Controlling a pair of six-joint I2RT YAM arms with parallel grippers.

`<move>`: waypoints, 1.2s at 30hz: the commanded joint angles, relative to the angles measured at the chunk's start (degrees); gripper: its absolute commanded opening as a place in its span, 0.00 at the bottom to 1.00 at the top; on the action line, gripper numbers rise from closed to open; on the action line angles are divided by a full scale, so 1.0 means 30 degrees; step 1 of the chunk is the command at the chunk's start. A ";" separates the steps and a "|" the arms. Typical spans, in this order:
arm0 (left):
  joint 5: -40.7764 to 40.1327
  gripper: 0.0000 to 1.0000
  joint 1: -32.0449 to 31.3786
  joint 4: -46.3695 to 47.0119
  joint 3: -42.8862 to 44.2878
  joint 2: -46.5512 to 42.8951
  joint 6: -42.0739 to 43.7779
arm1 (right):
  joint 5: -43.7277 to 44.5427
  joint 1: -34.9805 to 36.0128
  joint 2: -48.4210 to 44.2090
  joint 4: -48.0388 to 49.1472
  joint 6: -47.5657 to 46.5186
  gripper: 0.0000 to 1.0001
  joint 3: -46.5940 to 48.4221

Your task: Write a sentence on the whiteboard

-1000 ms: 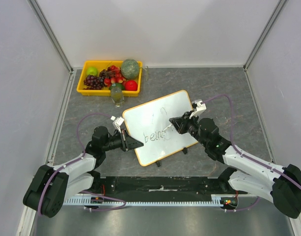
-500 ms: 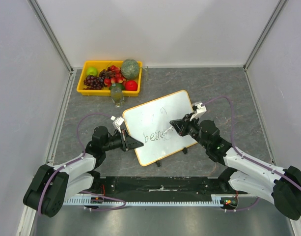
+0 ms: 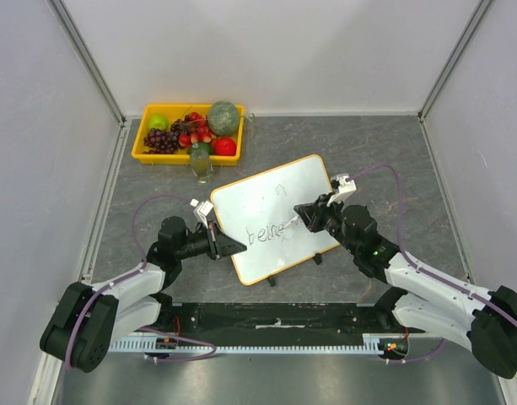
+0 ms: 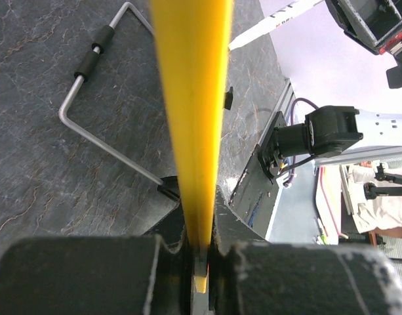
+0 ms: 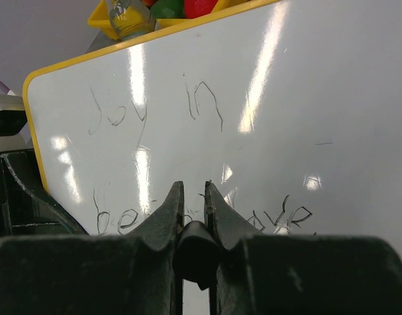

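The whiteboard [image 3: 279,211] sits askew in the middle of the table [image 3: 368,152], with the left tool [image 3: 234,247] at its left edge and the right tool [image 3: 302,214] over it. In the left wrist view, that tool is clenched on the board's yellow edge. In the right wrist view, the tool grasps a white marker [image 5: 195,252] below the sentence [image 5: 202,110].

White whiteboard [image 3: 279,213], yellow-framed; dark sentence [image 5: 201,108]; grey veined table [image 3: 385,152]
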 commanded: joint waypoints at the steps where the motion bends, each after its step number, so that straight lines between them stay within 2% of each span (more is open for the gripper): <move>1: -0.1926 0.02 0.0054 -0.2561 -0.0304 0.0433 0.1834 | 0.2446 -0.0238 0.0167 -0.1990 -0.1562 0.00 0.0647; 12: -0.1926 0.02 0.0054 -0.2590 -0.0333 0.0403 0.1834 | 0.1803 -0.0297 0.0607 -0.1842 -0.1473 0.00 0.1293; 25: -0.1897 0.02 0.0054 -0.2561 -0.0304 0.0462 0.1864 | 0.0807 -0.0297 -0.0242 -0.3512 -0.1357 0.00 -0.0932; 36: -0.1926 0.02 0.0054 -0.2532 -0.0304 0.0403 0.1835 | 0.0221 -0.0297 -0.0360 -0.4099 -0.1386 0.00 -0.1548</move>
